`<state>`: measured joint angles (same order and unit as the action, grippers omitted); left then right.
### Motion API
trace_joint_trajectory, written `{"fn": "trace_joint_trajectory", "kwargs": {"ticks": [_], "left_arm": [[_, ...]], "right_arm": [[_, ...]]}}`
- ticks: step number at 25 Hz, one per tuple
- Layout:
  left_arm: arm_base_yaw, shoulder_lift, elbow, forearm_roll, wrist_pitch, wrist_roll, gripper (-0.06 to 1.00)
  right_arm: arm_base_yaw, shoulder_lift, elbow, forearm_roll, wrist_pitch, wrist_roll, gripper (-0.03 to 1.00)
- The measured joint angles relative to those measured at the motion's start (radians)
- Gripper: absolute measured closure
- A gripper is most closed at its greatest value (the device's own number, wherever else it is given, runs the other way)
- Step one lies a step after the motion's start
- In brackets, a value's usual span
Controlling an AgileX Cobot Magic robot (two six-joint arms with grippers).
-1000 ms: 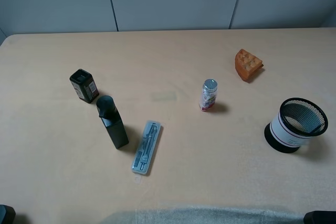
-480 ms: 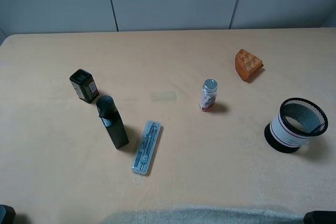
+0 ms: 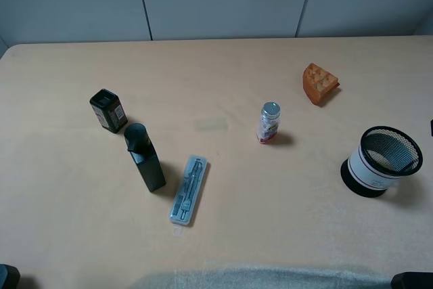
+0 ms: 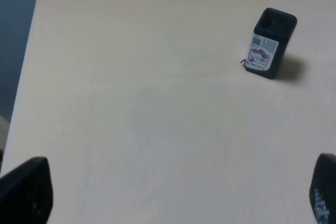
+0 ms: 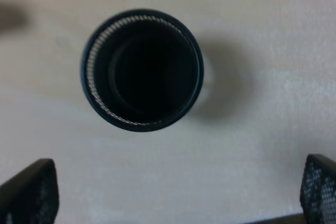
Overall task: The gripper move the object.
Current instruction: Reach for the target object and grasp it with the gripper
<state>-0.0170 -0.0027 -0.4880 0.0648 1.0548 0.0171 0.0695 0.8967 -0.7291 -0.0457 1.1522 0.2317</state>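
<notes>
The round black wire-mesh pen cup (image 3: 381, 161) with a white label band stands upright at the right side of the table. The right wrist view looks straight down into its open mouth (image 5: 142, 69). My right gripper (image 5: 173, 195) hovers above it, open and empty, one fingertip (image 5: 29, 192) at each side of the view, offset from the cup. In the exterior high view only a dark sliver (image 3: 431, 127) shows at the right edge. My left gripper (image 4: 173, 192) is open and empty over bare table at the left.
A small black box (image 3: 108, 109) also shows in the left wrist view (image 4: 270, 43). A tall dark bottle (image 3: 144, 157), a clear pen case (image 3: 189, 189), a small silver-capped bottle (image 3: 269, 122) and an orange wedge (image 3: 319, 84) stand on the beige table (image 3: 284, 201).
A small dark sliver has appeared at the right edge of the exterior high view, just above the pen cup. The objects on the table have not moved.
</notes>
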Motion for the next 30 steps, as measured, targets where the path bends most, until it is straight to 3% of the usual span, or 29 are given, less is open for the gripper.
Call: {"fn": "trace_joint_trajectory", "kwargs": {"ticks": [11, 16, 23, 30], "left_arm": [[0.0, 0.0, 0.0, 0.0, 0.0, 0.0, -0.03], [0.0, 0.0, 0.0, 0.0, 0.0, 0.0, -0.03], [0.0, 0.0, 0.0, 0.0, 0.0, 0.0, -0.03], [0.0, 0.0, 0.0, 0.0, 0.0, 0.0, -0.03]], "right_arm": [[-0.001, 0.185, 0.0, -0.042, -0.1, 0.007, 0.28], [-0.052, 0.257, -0.001, -0.041, -0.138, -0.001, 0.28], [-0.121, 0.343, 0.0, 0.001, -0.204, -0.063, 0.28], [-0.133, 0.448, 0.006, 0.032, -0.24, -0.088, 0.28]]}}
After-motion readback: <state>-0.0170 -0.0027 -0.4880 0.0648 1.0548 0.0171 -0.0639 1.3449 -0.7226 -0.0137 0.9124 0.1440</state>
